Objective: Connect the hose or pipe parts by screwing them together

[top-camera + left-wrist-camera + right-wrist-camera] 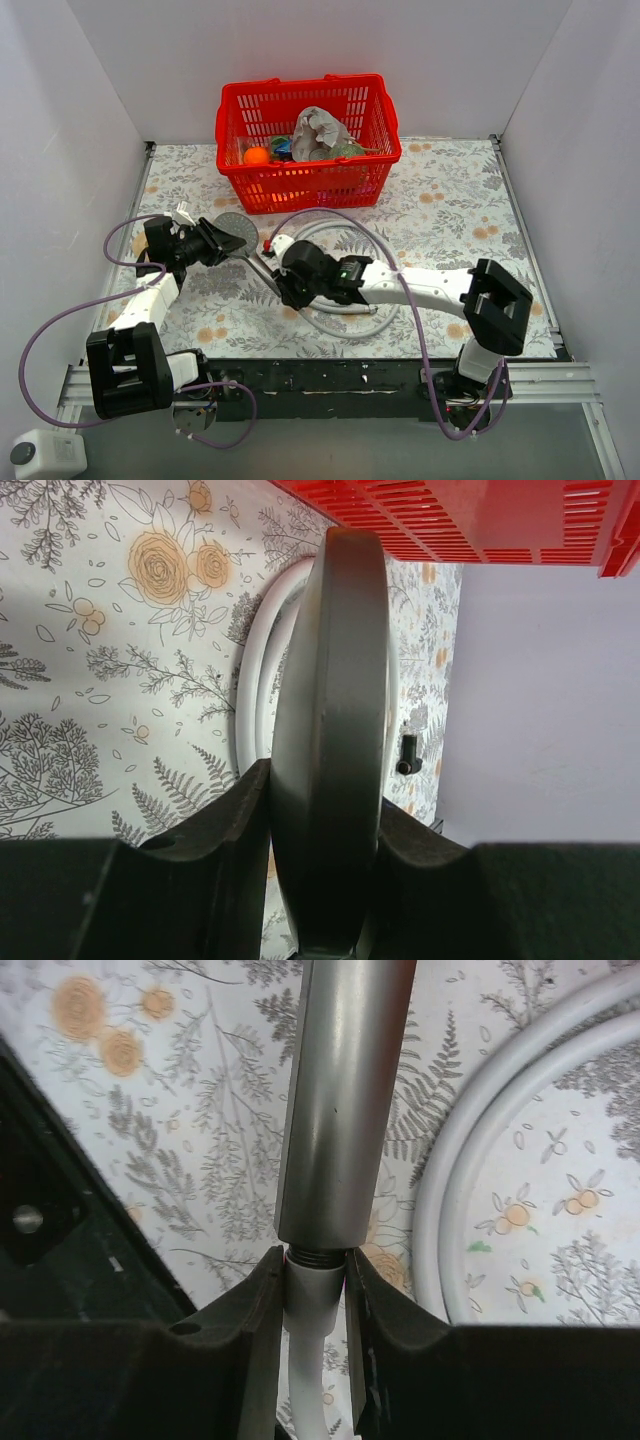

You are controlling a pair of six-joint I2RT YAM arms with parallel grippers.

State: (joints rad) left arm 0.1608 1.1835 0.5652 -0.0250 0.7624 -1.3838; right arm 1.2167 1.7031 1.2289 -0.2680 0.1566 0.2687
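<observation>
The shower head (232, 222) is held by its round disc in my left gripper (222, 238). In the left wrist view the disc (330, 710) stands edge-on, with my left gripper (325, 860) shut on it from both sides. Its silver handle (258, 268) slants down toward my right gripper (287, 284). In the right wrist view the handle (345, 1100) ends in exposed threads (318, 1256). The hose end nut (316, 1295) sits right below them, and my right gripper (315, 1305) is shut on it. The light-grey hose (322, 227) loops over the table behind my right arm.
A red basket (308, 182) with assorted items stands at the back centre, close behind the shower head. Purple cables (70, 310) arc beside both arms. White walls enclose the floral table (450, 210) on three sides. Hose coils (480, 1160) lie right of the joint.
</observation>
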